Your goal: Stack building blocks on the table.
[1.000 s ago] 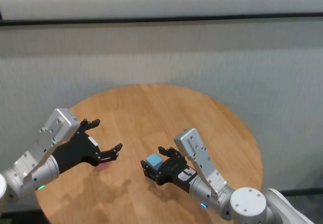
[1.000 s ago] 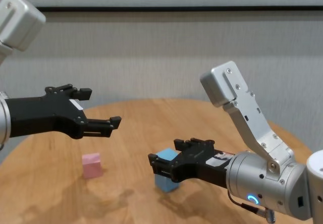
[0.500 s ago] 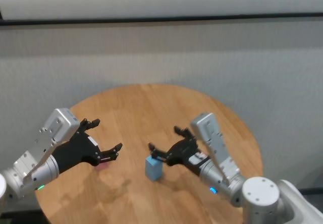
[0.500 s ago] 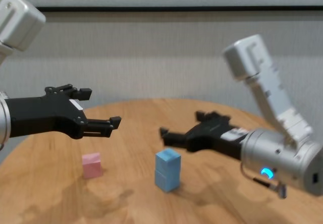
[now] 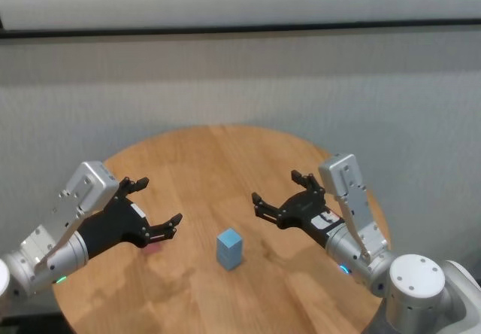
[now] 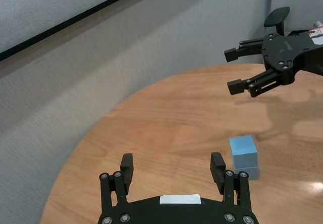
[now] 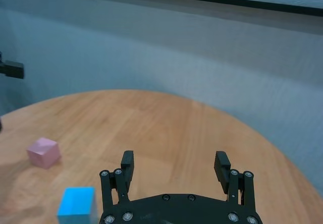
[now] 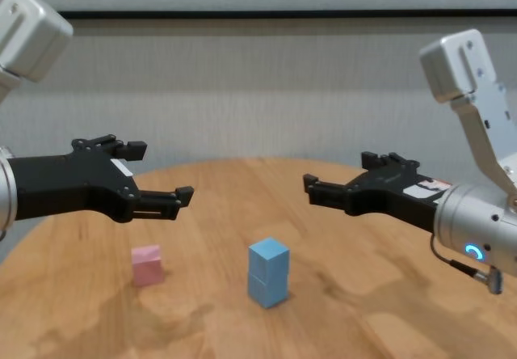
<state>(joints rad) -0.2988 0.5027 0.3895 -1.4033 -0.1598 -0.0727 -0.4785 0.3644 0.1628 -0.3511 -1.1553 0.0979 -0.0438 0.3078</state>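
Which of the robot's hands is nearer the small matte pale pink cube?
Left. The left hand hovers just above the small matte pale pink cube; the right hand is across the table.

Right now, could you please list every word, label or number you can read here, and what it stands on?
None can be read.
White label on left gripper: shows no text.
Sticker with red on right gripper: too small to read.
Blue blocks, pink block: unmarked.
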